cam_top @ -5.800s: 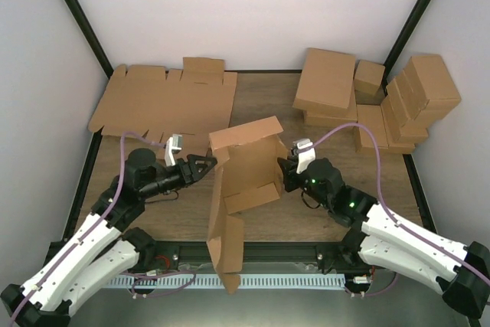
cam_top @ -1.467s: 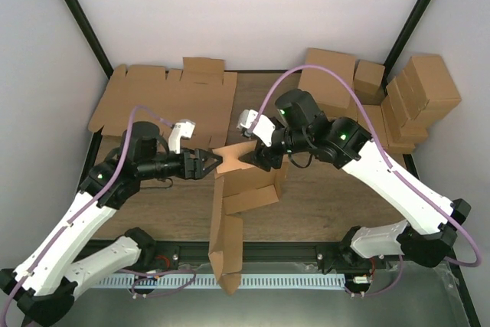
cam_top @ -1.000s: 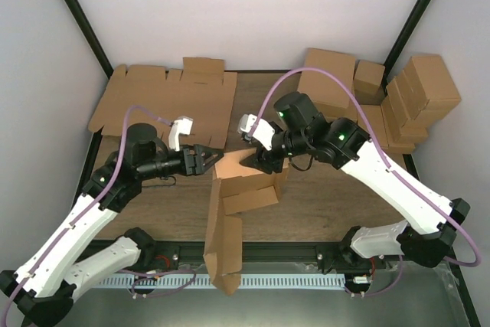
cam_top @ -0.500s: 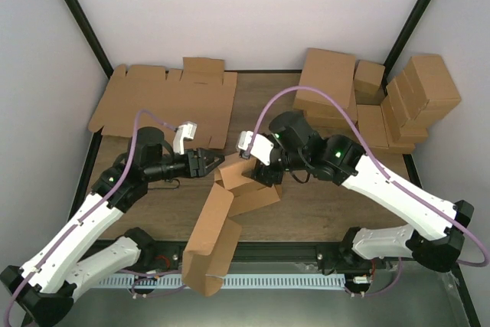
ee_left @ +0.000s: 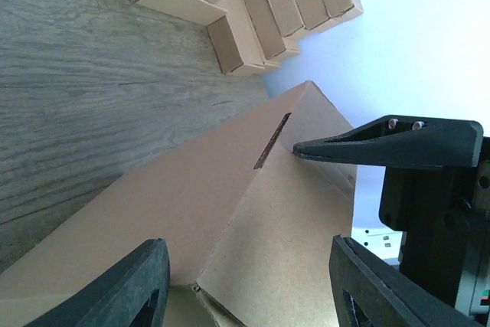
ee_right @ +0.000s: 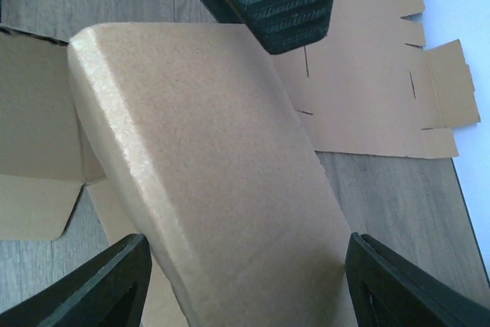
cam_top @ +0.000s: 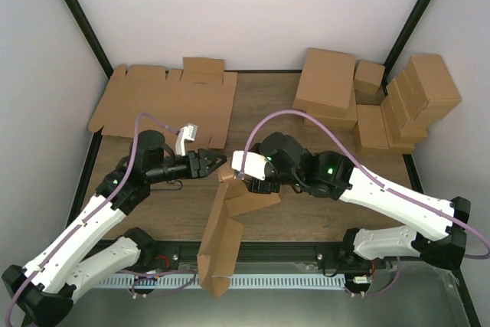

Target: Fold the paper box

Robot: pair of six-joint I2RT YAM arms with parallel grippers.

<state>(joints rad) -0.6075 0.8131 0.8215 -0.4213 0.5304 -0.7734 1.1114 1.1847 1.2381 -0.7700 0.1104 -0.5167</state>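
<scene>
no writing, label or number can be read anywhere; the paper box (cam_top: 222, 244) seems unprinted.

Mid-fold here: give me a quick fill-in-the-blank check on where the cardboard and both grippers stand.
1. The flat cardboard blanks lie at the far ____ of the table.
2. The closed brown boxes are piled at the far ____.
3. A long flap of the paper box hangs over the table's ____ edge.
4. The left gripper and the right gripper both have their jaws ____.

Missing words: left; right; near; open.
</scene>
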